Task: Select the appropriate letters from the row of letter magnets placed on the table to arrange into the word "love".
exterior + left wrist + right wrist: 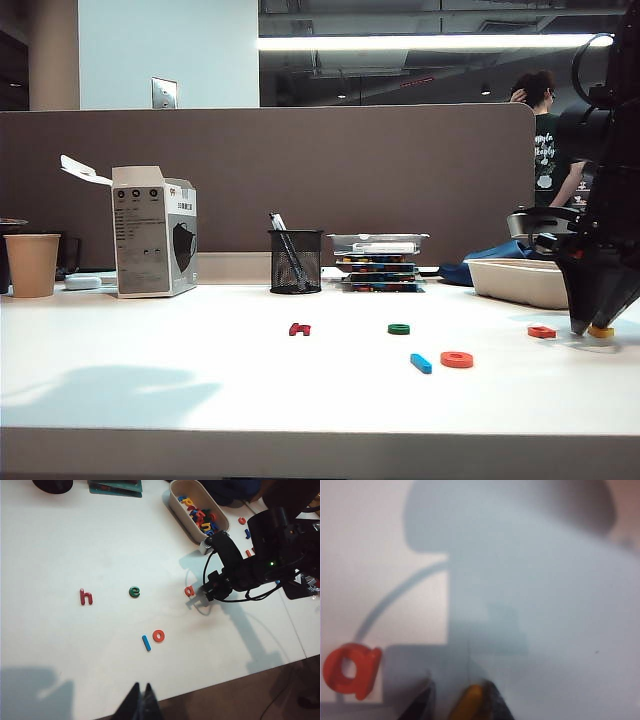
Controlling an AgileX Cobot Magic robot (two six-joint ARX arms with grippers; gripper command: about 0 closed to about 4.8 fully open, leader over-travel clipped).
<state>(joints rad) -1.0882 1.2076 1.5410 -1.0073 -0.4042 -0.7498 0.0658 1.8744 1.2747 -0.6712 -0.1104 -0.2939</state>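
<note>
The table (150, 390) is a smooth, faintly glossy white top with a pale front edge. Taking the tray (520, 282), a shallow cream tub with rounded corners, as landmark: the right gripper (590, 328) stands in front of it, tips down on the table. Its dark fingers (492, 700) bracket the yellow letter (601, 331), a small flat plastic piece. In the right wrist view only an amber sliver of it shows between blurred fingertips, so its shape cannot be read. The jaws are closing on it.

Just beside that gripper, on the side toward the table's middle, lies the red-orange a (351, 671), rounded with a hole through its bowl. Farther from the tray, toward the table's middle, sit the green e (134, 592) and, beyond it, the dark red h (86, 597), blocky and matte. Nearer the front edge the blue bar (146, 642) and the orange ring (158, 635) lie just beside each other.

The tray holds a jumble of coloured letters (200, 515), too small to tell apart.

The left gripper (141, 706) hangs well away from the tray, above the front edge. Only its dark tips show, cut off by the frame and pressed together, with nothing between them.
</note>
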